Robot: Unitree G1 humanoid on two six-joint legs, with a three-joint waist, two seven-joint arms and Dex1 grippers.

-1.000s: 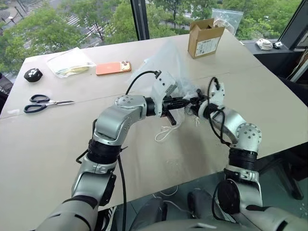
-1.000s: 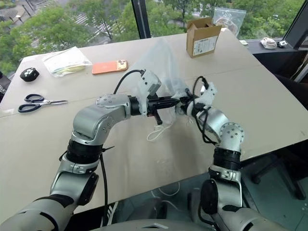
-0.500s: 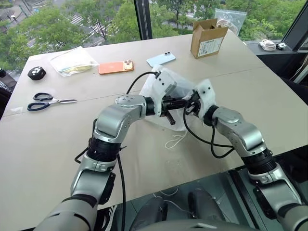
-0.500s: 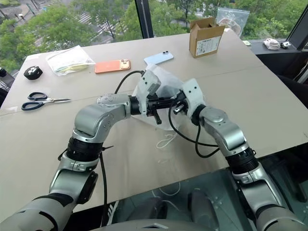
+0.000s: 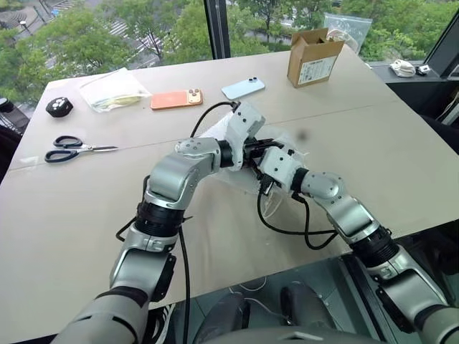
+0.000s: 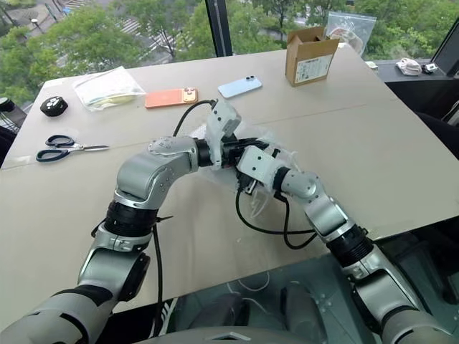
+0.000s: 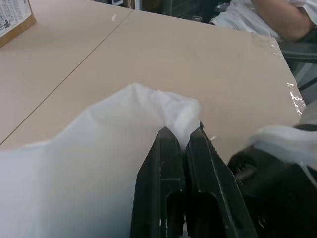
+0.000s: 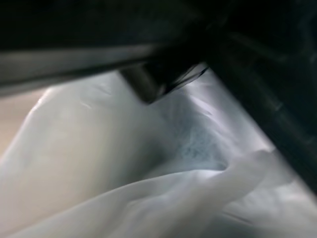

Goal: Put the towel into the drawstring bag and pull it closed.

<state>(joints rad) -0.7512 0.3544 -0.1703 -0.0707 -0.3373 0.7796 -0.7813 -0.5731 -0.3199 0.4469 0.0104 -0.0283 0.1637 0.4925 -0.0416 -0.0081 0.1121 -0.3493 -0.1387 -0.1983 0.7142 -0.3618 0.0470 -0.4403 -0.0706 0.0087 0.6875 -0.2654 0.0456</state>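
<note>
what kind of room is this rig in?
Probably an upper-floor office or lab: large windows look down on treetops, and a plain table holds scissors, phones and a cardboard box.

Two phones (image 5: 176,99), one scissors (image 5: 77,149).

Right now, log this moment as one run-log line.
left gripper: shut on drawstring bag edge | right gripper: against bag, fingers unclear | towel: pale blue patch behind bag fabric | bag: on table, not yet drawn closed

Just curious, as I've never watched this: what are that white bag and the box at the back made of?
The drawstring bag looks like thin, matte white fabric: it crumples softly and light passes through. The box seems plain brown cardboard, with open flaps and a printed label.
</note>
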